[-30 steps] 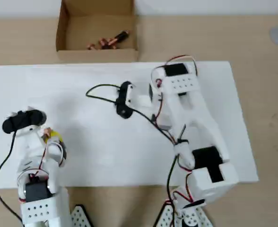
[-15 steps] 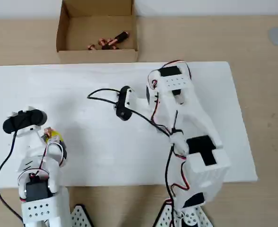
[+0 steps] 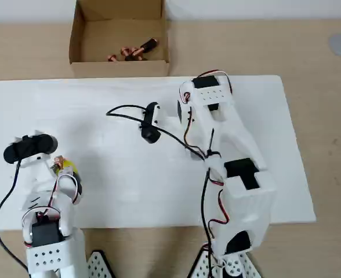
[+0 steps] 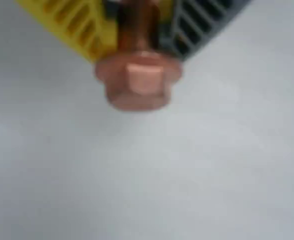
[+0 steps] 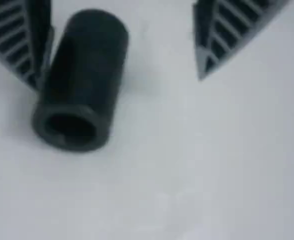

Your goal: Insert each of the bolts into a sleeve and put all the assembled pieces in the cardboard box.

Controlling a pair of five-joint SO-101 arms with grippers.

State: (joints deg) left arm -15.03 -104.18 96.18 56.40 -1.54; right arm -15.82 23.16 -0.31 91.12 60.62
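Right arm [image 3: 240, 174] has swung its elbow in toward the middle of the white sheet [image 3: 112, 174] and straightened over the last second; its wrist end barely shifted, and the left arm [image 3: 43, 191] hasn't moved. Right gripper [image 5: 137, 65] is spread wide just above the sheet, straddling a black sleeve [image 5: 79, 85]. The sleeve lies on its side with its open bore facing the camera, up against one finger [image 5: 22, 40] and well apart from the other. Left gripper [image 4: 137, 20] is clamped on a copper bolt [image 4: 139, 80] by the shank, flanged hex head sticking out past the fingertips, held over the sheet near its left edge. Cardboard box [image 3: 75, 40] sits on the table [image 3: 321, 116] beyond the sheet's far edge, with several assembled pieces [image 3: 133, 52] lying along its near wall.
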